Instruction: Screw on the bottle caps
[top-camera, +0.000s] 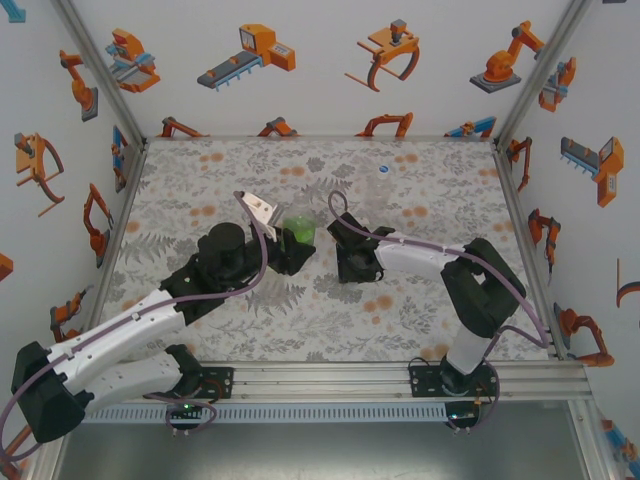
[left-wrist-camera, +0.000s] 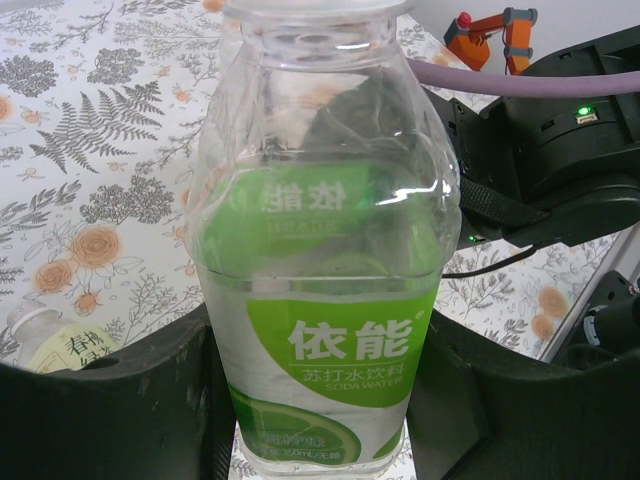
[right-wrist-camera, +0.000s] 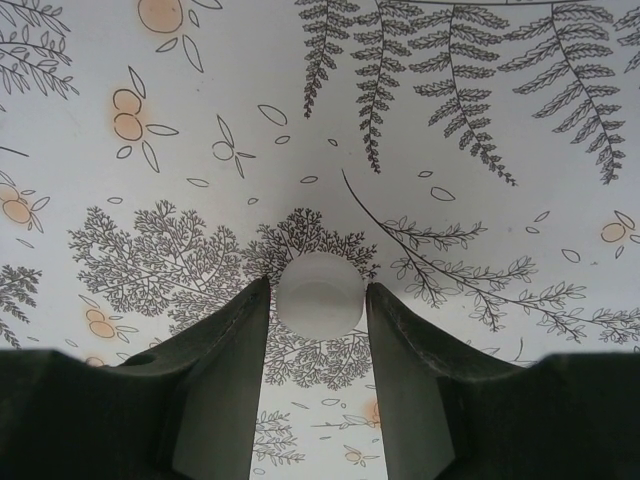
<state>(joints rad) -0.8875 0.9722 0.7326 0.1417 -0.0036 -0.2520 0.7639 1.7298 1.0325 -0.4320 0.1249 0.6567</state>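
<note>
Floral table (left-wrist-camera: 100, 150) bears a yellow-label bottle (left-wrist-camera: 60, 345) near the green-label bottle (left-wrist-camera: 320, 300).

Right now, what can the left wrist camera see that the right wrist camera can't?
The left wrist camera sees the green-label bottle gripped by the left gripper, plus a yellow-label bottle off to the side and the right arm. The right wrist camera sees a white cap between the right gripper's open fingers instead. Both see the flowery table under their own gripper.
</note>
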